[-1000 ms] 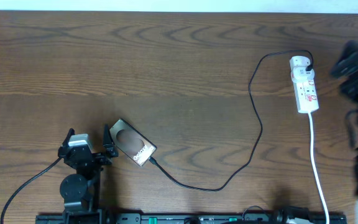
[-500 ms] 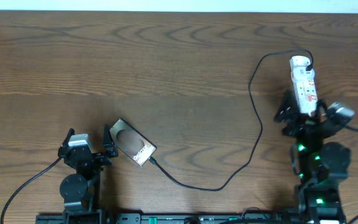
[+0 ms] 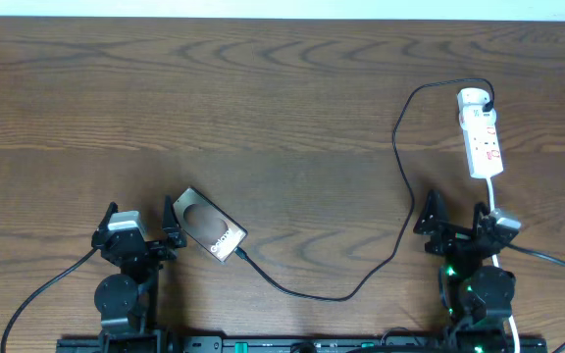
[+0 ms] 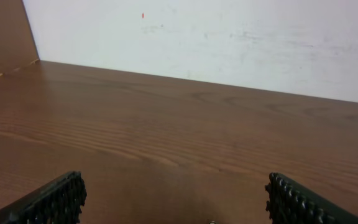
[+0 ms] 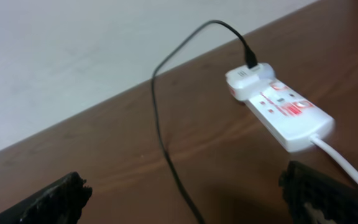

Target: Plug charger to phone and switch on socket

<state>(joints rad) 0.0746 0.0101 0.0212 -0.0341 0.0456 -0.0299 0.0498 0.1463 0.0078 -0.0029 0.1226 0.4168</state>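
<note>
The phone (image 3: 209, 225) lies at the front left, a pale slab with a darker oval patch. The black charger cable (image 3: 400, 176) runs from its lower end across the table to a white adapter (image 3: 473, 98) plugged in the white socket strip (image 3: 484, 142) at the back right. The strip (image 5: 288, 112) and cable (image 5: 166, 149) also show in the right wrist view, with red markings on the strip. My left gripper (image 3: 141, 224) is open and empty just left of the phone. My right gripper (image 3: 456, 216) is open and empty in front of the strip.
The strip's thick white cord (image 3: 501, 250) runs toward the front edge past my right arm. A pale wall (image 4: 229, 37) stands behind the wooden table (image 3: 263, 108).
My right arm has come back from the right edge and the socket strip to the front of the table. The left arm, phone and cable have not moved.
</note>
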